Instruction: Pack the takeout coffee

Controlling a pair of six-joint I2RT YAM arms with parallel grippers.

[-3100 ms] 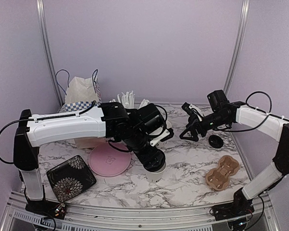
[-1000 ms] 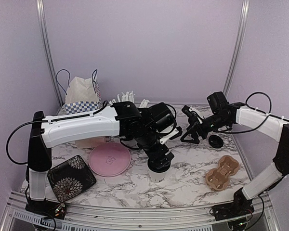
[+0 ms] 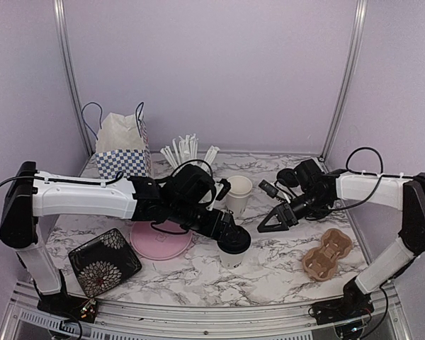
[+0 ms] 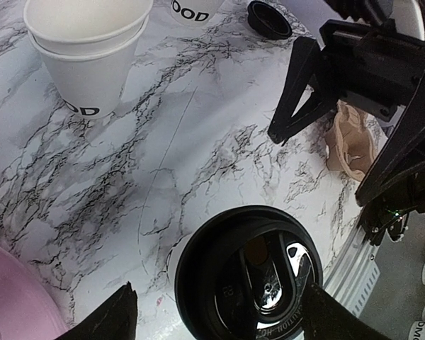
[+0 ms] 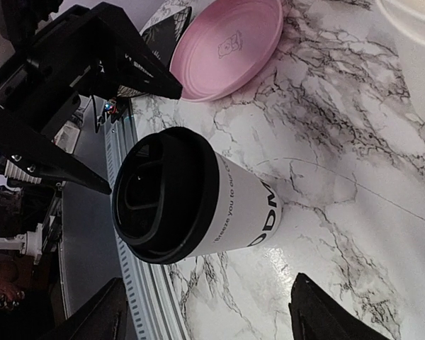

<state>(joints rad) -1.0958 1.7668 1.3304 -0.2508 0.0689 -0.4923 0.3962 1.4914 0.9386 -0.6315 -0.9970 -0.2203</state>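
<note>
Both arms have moved since a second ago. The left arm has sunk lower and now reaches flat across the table (image 3: 276, 276). The right gripper (image 3: 270, 225) has come down toward the near edge, closer to the lidded cup (image 4: 248, 276). A stack of open cups (image 3: 239, 193) that the left arm hid before now shows near the middle of the table.

The lidded cup stands upright close to the middle of the near edge, white with a round black lid on top. The left gripper (image 3: 234, 237) hangs right over it, with its fingers wide, one on each side of the lid. I cannot tell if one finger touches the lid's rim. The right gripper is just beside the cup on the right. Its fingers are wide too and hold nothing.

A loose black lid (image 4: 269, 19) lies farther back, and one more white cup (image 4: 195, 7) stands next to it.

A pink plate (image 3: 161, 239) lies left of the lidded cup. A black flower dish (image 3: 104, 262) sits near the front left corner. A brown cup carrier (image 3: 327, 253) lies by the right edge. A checked bag (image 3: 120, 152) stands at the back left corner, and white sticks (image 3: 188, 150) stand up beside it at the back edge.
</note>
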